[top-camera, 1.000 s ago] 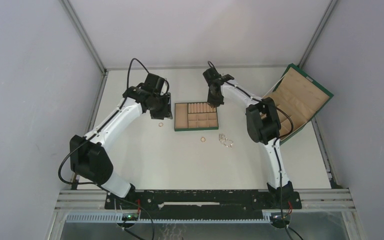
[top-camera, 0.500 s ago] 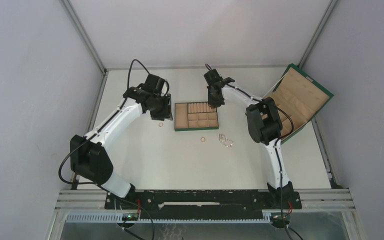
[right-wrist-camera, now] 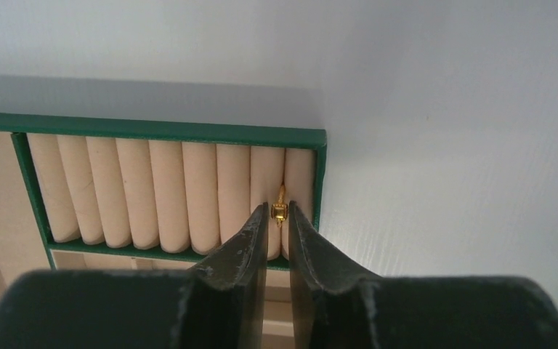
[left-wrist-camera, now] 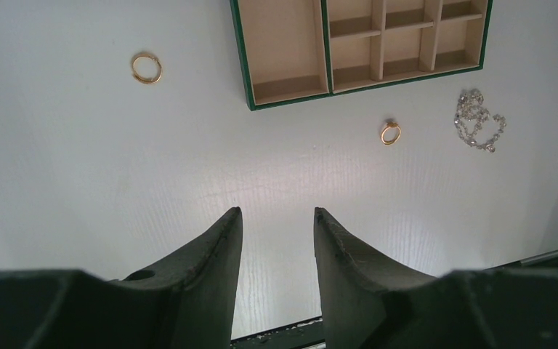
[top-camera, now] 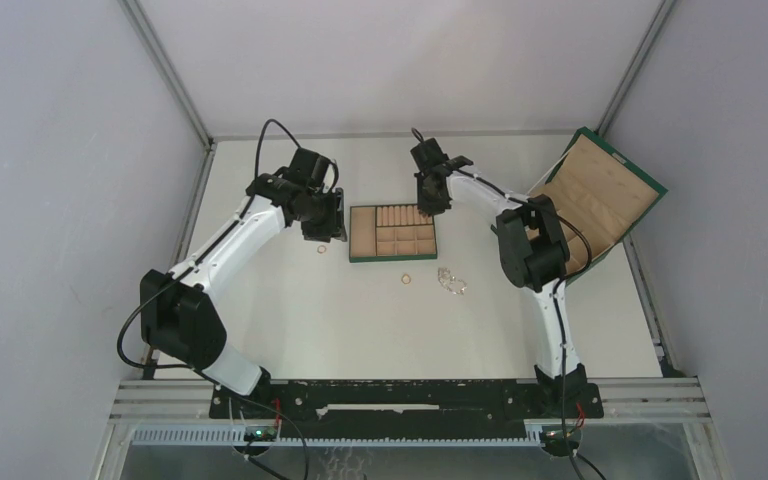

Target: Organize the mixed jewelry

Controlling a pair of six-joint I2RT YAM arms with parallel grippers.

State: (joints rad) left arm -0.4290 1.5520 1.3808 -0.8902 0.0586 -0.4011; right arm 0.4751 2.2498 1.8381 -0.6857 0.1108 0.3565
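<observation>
A small gold ring [right-wrist-camera: 280, 211] stands on edge in the slot between the two rightmost rolls of the tan tray [right-wrist-camera: 174, 129]. My right gripper [right-wrist-camera: 279, 206] is narrowly open, its tips on either side of that ring with a sliver of gap. From above, it hangs over the tray's far right corner [top-camera: 430, 205]. My left gripper [left-wrist-camera: 276, 211] is open and empty, left of the tray [top-camera: 328, 225]. On the table lie a gold ring [left-wrist-camera: 146, 68] left of the tray, another gold ring [left-wrist-camera: 390, 132] in front of it, and a silvery chain tangle [left-wrist-camera: 479, 122].
A large green box [top-camera: 600, 195] with tan lining lies open at the right edge, beside the right arm's elbow. The tray's square compartments [left-wrist-camera: 378, 43] look empty. Grey walls enclose the table on three sides.
The right jaws have parted slightly around the ring in the roll slot. The left arm and the loose pieces on the table have not moved.
</observation>
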